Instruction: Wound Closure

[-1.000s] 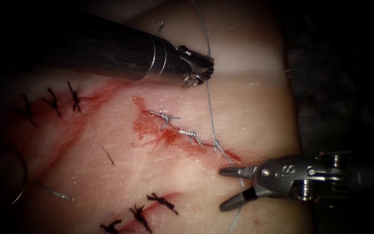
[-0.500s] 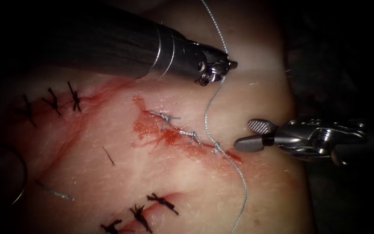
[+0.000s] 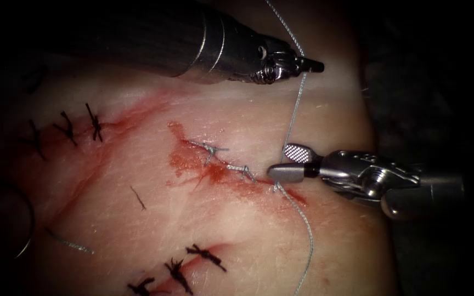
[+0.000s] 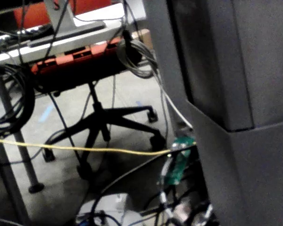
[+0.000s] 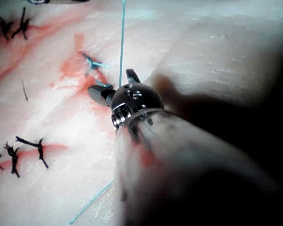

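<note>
The cut (image 3: 231, 169) runs slantwise across the tissue (image 3: 330, 115), closed by grey stitches with red fluid (image 3: 190, 161) around them. My left tool (image 3: 309, 65) comes from the upper left and is shut on the thread (image 3: 294, 109) above the cut's right end. From there the thread runs taut down to the last stitch (image 3: 275, 186), and its tail (image 3: 309, 246) trails toward the near edge. My right tool (image 3: 285, 163) sits at the right end of the cut, jaws open astride the thread and holding nothing; it is the same tool (image 5: 114, 84) in the right wrist view. A thin curved metal arc (image 3: 28, 233), apparently the needle, lies far left on the tissue.
Dark stitches close two other cuts, at upper left (image 3: 67, 127) and at the near edge (image 3: 193, 262). Loose cut ends of thread (image 3: 68, 242) lie at lower left. The tissue's right edge (image 3: 377, 164) drops into dark.
My left tool moved right with the thread, drawing the slack strand straight. My right tool rose from the lower right to the cut's right end, jaws still open, now around the thread.
</note>
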You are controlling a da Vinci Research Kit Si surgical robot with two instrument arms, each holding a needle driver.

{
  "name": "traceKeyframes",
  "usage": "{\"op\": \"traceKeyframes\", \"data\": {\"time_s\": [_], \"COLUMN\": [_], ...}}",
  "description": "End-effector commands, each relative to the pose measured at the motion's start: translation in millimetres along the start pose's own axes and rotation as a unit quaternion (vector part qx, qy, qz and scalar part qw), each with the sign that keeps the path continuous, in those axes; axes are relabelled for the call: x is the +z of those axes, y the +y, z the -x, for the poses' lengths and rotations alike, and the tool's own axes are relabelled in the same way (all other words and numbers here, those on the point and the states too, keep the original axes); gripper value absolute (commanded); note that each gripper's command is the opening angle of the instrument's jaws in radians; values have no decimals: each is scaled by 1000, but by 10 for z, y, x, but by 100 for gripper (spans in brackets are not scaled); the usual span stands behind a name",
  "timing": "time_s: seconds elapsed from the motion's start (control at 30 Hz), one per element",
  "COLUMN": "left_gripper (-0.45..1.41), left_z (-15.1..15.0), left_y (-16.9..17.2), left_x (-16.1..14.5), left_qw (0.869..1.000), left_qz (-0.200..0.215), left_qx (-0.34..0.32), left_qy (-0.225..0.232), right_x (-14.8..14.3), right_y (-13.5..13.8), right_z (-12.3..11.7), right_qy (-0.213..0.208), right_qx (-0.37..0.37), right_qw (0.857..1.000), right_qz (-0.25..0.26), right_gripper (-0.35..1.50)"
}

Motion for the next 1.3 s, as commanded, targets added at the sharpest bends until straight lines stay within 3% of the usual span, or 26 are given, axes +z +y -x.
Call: {"op": "traceKeyframes", "data": {"time_s": [0.03, 0.47, 0.8, 1.0, 1.17, 1.2, 1.3], "left_gripper": [-45, -45, -45, -45, -45, -45, -45], "left_z": [0, 5, 5, 5, 5, 5, 5], "left_y": [-1, -2, -2, -1, 0, 0, 0], "left_x": [7, 10, 10, 10, 10, 10, 9], "left_qw": [1000, 1000, 1000, 1000, 1000, 1000, 1000], "left_qz": [0, -3, -3, -2, -2, -2, -2], "left_qx": [2, 9, 10, 10, 11, 11, 11], "left_qy": [-1, 3, 3, 1, 1, 0, 0], "right_x": [13, 40, 55, 65, 67, 68, 66], "right_y": [1, 20, 5, 0, -2, -2, -2], "right_z": [2, 10, 7, 10, 15, 15, 15], "right_qy": [1, 10, 14, 17, 18, 18, 18], "right_qx": [2, 20, 34, 37, 50, 53, 65], "right_qw": [1000, 1000, 999, 999, 998, 998, 998], "right_qz": [1, 10, 16, 20, 20, 20, 20], "right_gripper": [109, 116, 133, 125, 94, 76, -35]}}
